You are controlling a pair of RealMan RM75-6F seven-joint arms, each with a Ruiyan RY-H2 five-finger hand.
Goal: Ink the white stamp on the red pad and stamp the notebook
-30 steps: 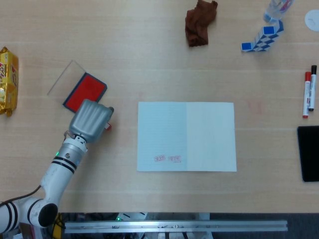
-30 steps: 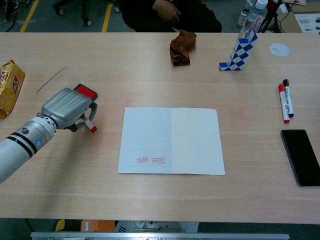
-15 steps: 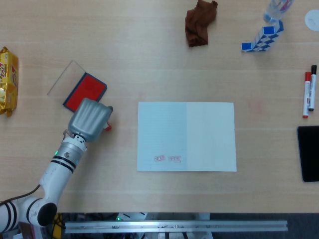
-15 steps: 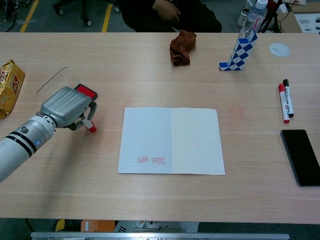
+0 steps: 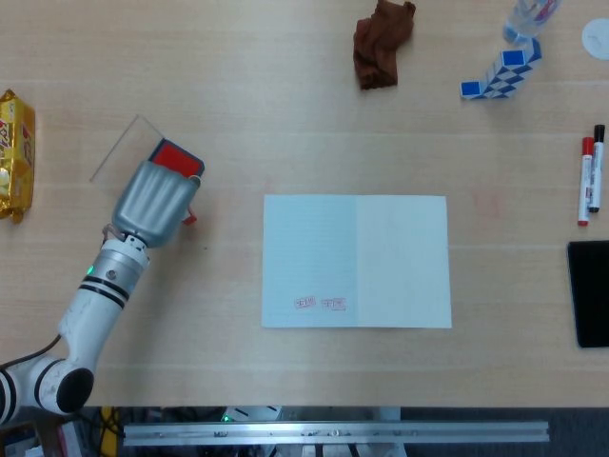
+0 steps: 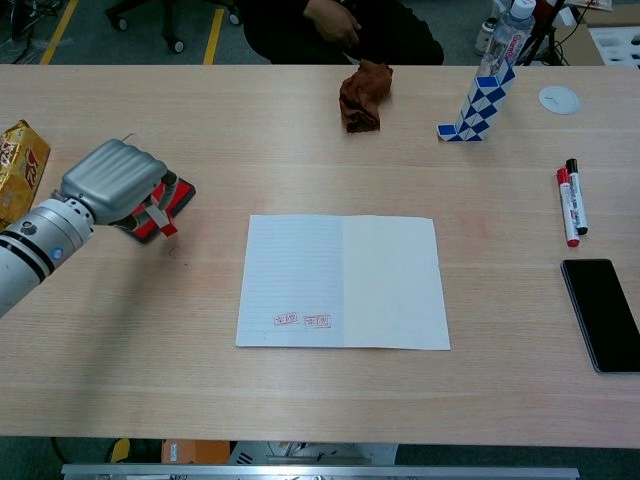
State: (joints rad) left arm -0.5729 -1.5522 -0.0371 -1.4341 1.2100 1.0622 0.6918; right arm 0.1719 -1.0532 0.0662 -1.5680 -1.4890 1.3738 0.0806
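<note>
Now the small white stamp with the red base point(image 6: 160, 217) should go left and back, then straight down flat onto the red ink pad in its dark blue case point(image 5: 178, 158); the left hand point(image 5: 152, 202) pinches it over the pad's 6 o'clock edge; the open light blue paper notebook point(image 5: 355, 260) lies at 3 o'clock, well apart.

Light wooden table point(image 5: 285, 105), cluttered at the edges.
Open notebook point(image 5: 356, 261) at centre, two red stamp marks point(image 5: 320, 304) on its left page; red ink pad point(image 5: 177, 159) at left beside a clear lid point(image 5: 122, 148); yellow snack bag point(image 5: 15, 154) far left; brown cloth point(image 5: 382, 43), blue-and-white snake puzzle point(image 5: 500, 72), plastic bottle point(image 6: 508, 31), white disc point(image 6: 559, 98) along the back; two markers point(image 5: 590, 174) and black phone point(image 5: 590, 292) at right.
</note>
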